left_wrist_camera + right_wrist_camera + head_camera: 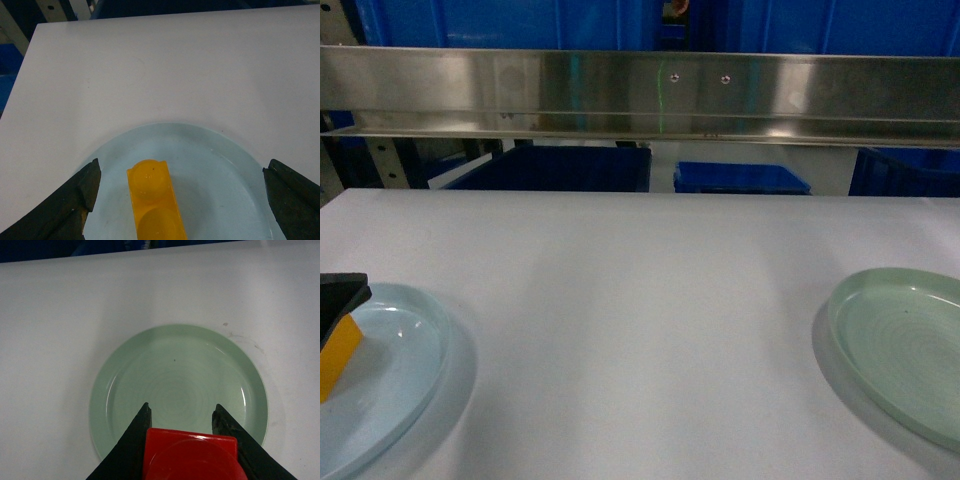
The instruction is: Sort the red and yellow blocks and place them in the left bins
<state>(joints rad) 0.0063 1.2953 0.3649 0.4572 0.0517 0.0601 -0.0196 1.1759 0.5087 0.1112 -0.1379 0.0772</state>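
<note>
Surface: white table (640,300), steel rail behind it, blue bins (560,168) beyond the far edge.
Left gripper (180,200): spread wide, gripping nothing; yellow block (155,200) lies between its fingers on the pale plate (220,150).
Right gripper (182,425): clamped on the red block (190,455), above the green plate (180,370).
Progress: early by my judgement; neither block has reached a bin. Yellow still needs grasping; both need carrying past the table's far edge.

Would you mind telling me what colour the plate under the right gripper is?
Pale green plate, clearest in the right wrist view.
</note>
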